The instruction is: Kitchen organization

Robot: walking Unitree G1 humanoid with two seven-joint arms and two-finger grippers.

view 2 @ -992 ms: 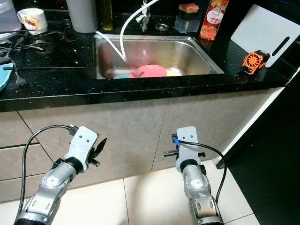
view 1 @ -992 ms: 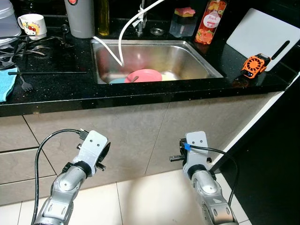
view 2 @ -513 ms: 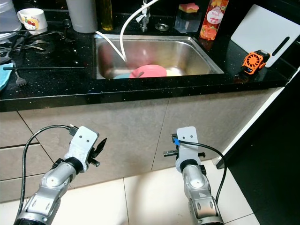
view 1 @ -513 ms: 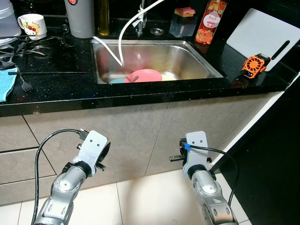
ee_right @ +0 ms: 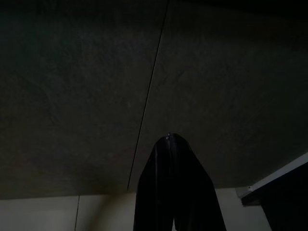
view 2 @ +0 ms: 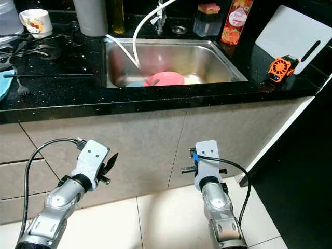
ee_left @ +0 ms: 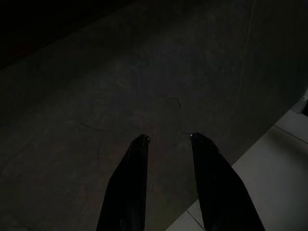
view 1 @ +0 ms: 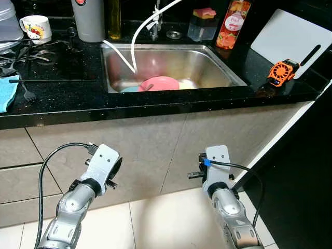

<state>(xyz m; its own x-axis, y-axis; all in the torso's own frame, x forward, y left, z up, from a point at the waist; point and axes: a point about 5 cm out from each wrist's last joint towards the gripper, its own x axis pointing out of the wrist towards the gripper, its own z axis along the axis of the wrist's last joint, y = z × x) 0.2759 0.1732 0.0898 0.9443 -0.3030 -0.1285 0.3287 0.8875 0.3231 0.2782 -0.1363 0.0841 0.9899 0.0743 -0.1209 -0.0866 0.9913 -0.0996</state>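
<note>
The black speckled counter (view 1: 62,98) carries a fruit-printed mug (view 1: 35,27), a fork (view 1: 27,93) and blue cloth (view 1: 6,92) at its left, a white cutting board (view 1: 290,39) and orange fan (view 1: 282,71) at its right

Both silver arms are hanging low, the left gripper (ee_left: 168,140) holding its fingers apart, the right gripper (ee_right: 169,139) pressing them together.

You see the white mug with red print (view 1: 35,27) not cut by the frame's top edge, unlike the grey cylindrical canister (view 1: 88,19). A light blue dish (view 1: 129,89) in the steel sink (view 1: 218,65) hides under the pink plate (view 1: 158,83). Both wrist views are very dark.
</note>
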